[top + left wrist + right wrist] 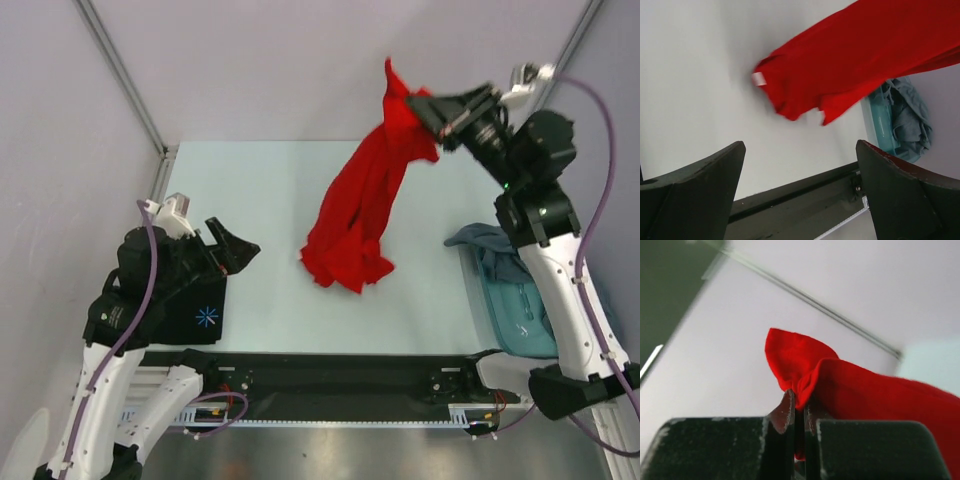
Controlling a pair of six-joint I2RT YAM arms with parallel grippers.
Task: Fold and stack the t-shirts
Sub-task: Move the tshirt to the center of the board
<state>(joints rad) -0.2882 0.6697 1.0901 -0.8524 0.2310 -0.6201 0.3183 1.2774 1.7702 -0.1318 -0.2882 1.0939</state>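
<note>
Red t-shirt [355,215] hangs over the pale table [250,190], its lower end dangling above the surface and its top corner pinched in the tightly closed right gripper [430,112]. Left gripper [232,240], jaws spread wide and empty, sits near the black starburst-print t-shirt [200,315] at the near-left edge

Soft cloth on a smooth bench [260,190]
The red t-shirt [355,215] is floppy matt cloth, all creases, and the bench looks pale and matt. The left end effector [800,144] fingers [690,195] look like dull black plastic, and the teal bin [525,325] is glossy plastic.
</note>
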